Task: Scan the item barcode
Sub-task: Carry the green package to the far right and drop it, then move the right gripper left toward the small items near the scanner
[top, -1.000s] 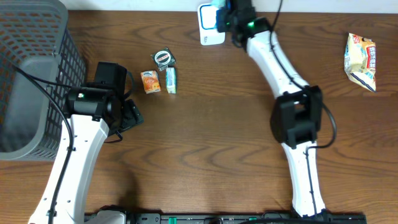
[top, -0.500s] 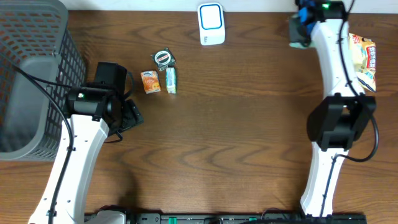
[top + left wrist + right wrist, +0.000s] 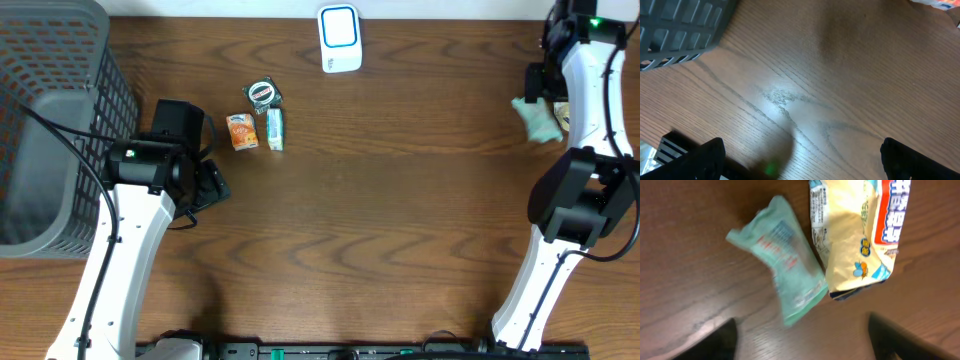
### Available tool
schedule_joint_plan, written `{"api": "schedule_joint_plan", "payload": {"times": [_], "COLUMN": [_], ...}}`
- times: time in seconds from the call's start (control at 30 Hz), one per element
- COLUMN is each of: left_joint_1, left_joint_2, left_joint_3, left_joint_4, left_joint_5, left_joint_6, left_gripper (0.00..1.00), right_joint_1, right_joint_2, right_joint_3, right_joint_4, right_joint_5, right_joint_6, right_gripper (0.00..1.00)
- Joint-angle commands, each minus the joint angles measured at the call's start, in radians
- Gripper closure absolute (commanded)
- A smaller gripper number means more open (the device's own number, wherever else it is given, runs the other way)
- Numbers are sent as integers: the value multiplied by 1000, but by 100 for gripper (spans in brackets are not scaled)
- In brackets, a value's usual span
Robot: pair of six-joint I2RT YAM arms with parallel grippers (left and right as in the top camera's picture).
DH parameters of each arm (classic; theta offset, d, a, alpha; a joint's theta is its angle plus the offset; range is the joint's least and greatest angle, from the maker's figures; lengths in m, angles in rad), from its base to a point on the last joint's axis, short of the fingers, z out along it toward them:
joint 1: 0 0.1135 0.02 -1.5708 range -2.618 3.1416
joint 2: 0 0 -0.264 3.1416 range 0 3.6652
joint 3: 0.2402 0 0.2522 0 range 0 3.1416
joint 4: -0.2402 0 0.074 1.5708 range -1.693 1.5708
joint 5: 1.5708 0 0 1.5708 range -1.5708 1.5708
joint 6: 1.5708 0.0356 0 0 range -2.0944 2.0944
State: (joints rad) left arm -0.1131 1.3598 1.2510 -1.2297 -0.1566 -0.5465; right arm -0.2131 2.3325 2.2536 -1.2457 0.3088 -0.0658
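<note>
Right wrist: crinkly mint-green pouch (image 3: 785,265) loose below parted, empty right jaws; left jaws wide, empty.

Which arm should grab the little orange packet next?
Left. The left fingers, open, sit near the orange packet, with nothing between. The right fingers hover far across the table, over the green packet beside the yellow bag.

White arms (image 3: 122,250), black joints (image 3: 575,205) (tiny green lights (image 3: 128,153)).
</note>
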Motion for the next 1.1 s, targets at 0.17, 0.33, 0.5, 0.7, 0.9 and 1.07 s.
{"api": "schedule_joint_plan", "payload": {"times": [0.17, 0.33, 0.5, 0.7, 0.9, 1.07], "left_joint_1": [3, 3, 3, 3, 3, 3], "left_joint_2": [1, 1, 1, 1, 1, 1], "left_joint_3": [-4, -4, -4, -4, -4, -4], "left_joint_4": [-3, -3, -3, -3, -3, -3], "left_joint_5": [-10, -10, -10, -10, -10, -10], "left_joint_6": [-5, -5, -5, -5, -5, -5], "left_gripper": [2, 2, 2, 2, 2, 2], "right_joint_1": [40, 95, 168, 308, 475, 588], "right_joint_2": [-4, -8, -14, -14, -13, -2], "right_joint_3": [-4, 10, 10, 9, 7, 7], "right_joint_4": [18, 66, 150, 154, 163, 216], "right_joint_5": [-359, -688, -861, -901, -733, -677], "right_joint_6": [28, 100, 210, 252, 253, 284], "right_gripper": [11, 13, 14, 8, 1, 1]}}
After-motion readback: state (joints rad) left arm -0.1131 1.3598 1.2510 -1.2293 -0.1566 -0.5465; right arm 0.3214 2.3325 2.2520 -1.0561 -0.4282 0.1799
